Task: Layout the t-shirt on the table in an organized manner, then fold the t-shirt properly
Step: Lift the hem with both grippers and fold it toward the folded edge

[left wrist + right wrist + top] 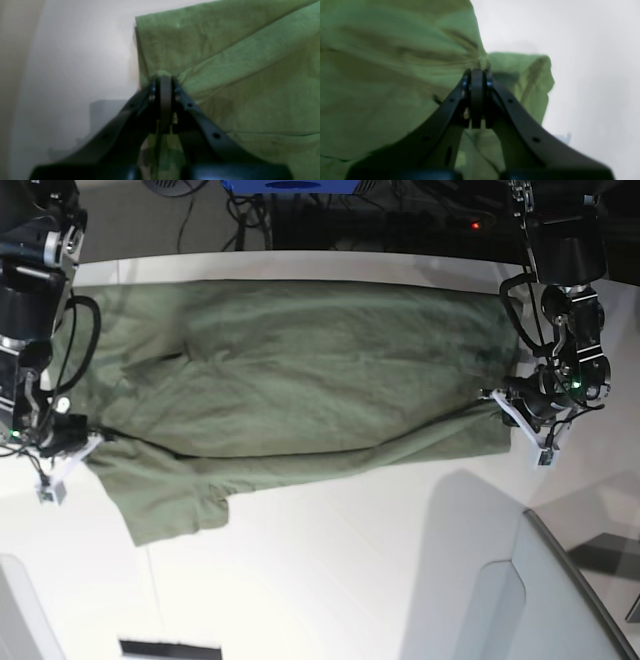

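Currently mid-layout, no real fold done yet as far as I can judge. The t-shirt (300, 370) lies spread lengthwise across the far half of the table (380, 580), reaching almost from the left edge to the right edge in the base view. One sleeve sticks out toward the near side at the left end.

Left gripper (163, 80): jaws pressed together, pinching a bunched bit of fabric at the shirt's right end in the base view. Cloth fans out from the pinch in tension lines.

Right gripper (477, 72): same story, jaws closed on a gathered nub of cloth at the left end, near the sleeve.

A long crease runs between the two pinch points, and the near long edge looks lifted or partly rolled over along that line. Can't tell from the blur whether it's a deliberate fold starting or just slack.

Done: shirt roughly straightened and stretched between both arms. Left: flatten the wrinkles around the middle, tidy the sleeve, then all the actual folding.
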### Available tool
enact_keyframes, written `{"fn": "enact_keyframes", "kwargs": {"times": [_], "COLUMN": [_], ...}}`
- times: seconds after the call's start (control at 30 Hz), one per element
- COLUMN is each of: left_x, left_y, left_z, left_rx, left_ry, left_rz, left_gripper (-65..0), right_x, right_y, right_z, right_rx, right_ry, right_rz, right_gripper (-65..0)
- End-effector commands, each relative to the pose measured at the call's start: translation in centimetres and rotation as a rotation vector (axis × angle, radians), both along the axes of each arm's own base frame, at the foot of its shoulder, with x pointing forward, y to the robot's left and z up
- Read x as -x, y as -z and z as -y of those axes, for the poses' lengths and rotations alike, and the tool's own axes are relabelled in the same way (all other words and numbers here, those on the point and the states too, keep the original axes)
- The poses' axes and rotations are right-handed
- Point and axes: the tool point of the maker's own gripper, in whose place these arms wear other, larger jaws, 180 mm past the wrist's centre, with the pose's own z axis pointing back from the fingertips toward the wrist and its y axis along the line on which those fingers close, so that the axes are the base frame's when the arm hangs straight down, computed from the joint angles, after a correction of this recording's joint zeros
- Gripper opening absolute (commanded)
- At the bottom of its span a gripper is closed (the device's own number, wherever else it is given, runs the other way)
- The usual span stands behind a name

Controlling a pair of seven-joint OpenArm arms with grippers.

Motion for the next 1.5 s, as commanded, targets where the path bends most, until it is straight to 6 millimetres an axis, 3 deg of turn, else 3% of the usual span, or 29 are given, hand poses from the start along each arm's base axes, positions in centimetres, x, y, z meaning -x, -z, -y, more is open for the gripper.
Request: {"fn": "enact_keyframes", "kwargs": {"times": [0.0, 0.2, 0.3, 0.43, 0.57, 0.63, 0.87, 1.03, 1.3, 1.47], "left_x": [-1.4, -1.6, -1.5, -1.4, -1.4, -1.4, -1.6, -1.5, -1.5, -1.6], "left_y": [-1.6, -1.7, -1.5, -1.4, -1.4, -1.4, -1.5, -1.4, -1.5, -1.5], "left_z": [-1.0, -0.7, -0.6, -0.6, -0.6, -0.6, -0.5, -0.5, -0.5, -0.5], "left_rx": [-0.019, -0.016, -0.015, -0.015, -0.015, -0.015, -0.013, -0.013, -0.013, -0.013], "left_ry": [-0.005, 0.0, 0.003, 0.003, 0.003, 0.003, 0.004, 0.004, 0.004, 0.004], "left_rz": [0.052, 0.055, 0.051, 0.048, 0.048, 0.048, 0.051, 0.049, 0.051, 0.052], "left_gripper": [-65.0, -65.0, -65.0, -65.0, -65.0, -65.0, -65.0, -65.0, -65.0, -65.0], "right_x": [-1.3, -1.1, -1.3, -1.9, -3.0, -3.9, -8.7, -10.8, -10.1, -9.2], "right_y": [-1.6, -1.5, -2.7, -6.4, -8.8, -9.2, -4.9, -4.0, -1.4, -0.7], "right_z": [0.6, -0.2, 0.0, -0.1, -0.1, -0.2, -1.0, -1.1, -2.5, -1.4], "right_rx": [0.012, 0.001, 0.023, 0.08, 0.105, 0.097, -0.078, -0.147, -0.13, -0.118], "right_ry": [-0.001, -0.008, -0.019, -0.046, -0.055, -0.06, 0.005, 0.056, 0.036, 0.052], "right_rz": [0.056, 0.03, 0.018, 0.04, 0.088, 0.102, 0.112, 0.158, 0.152, 0.146], "right_gripper": [-64.8, -64.1, -62.3, -44.3, -17.6, -12.2, -20.4, -20.1, -20.7, -20.7]}}
